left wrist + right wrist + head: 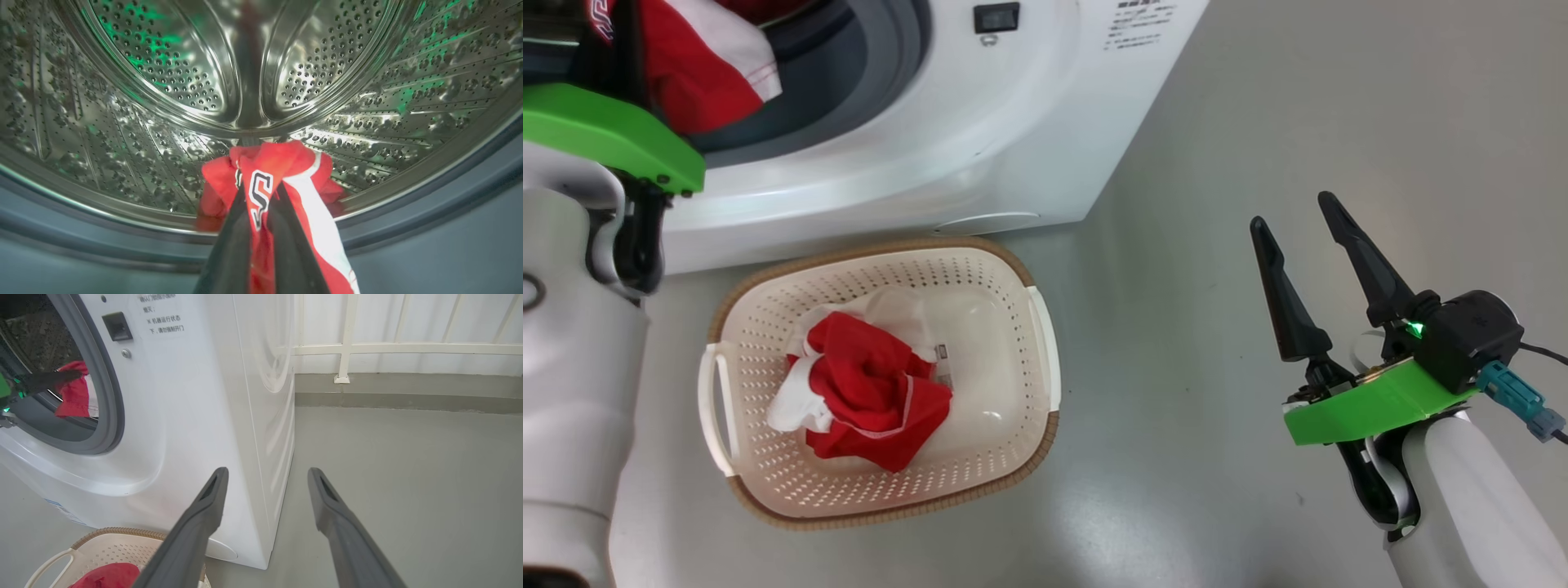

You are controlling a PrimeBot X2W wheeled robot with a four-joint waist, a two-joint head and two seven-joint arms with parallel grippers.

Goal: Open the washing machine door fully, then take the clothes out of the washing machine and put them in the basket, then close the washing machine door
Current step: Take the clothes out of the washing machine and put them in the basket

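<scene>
The washing machine (947, 122) stands with its mouth uncovered; its door is out of view. My left gripper (261, 192) reaches into the steel drum (163, 81) and is shut on a red and white jersey (282, 163) with lettering on it. That jersey (703, 73) hangs at the grey rubber ring (890, 49). More red and white clothes (866, 400) lie crumpled in the cream basket (1013, 269) on the floor before the machine. My right gripper (1292, 212) hovers open and holds nothing, to the right of the basket. In the right wrist view the right gripper (266, 473) points past the machine's corner (261, 416).
My pale left forearm (572, 327) stands close to the basket's left handle (715, 408). Grey floor (1217, 122) stretches to the right of the machine. A white railing and a low kerb (408, 388) run behind it.
</scene>
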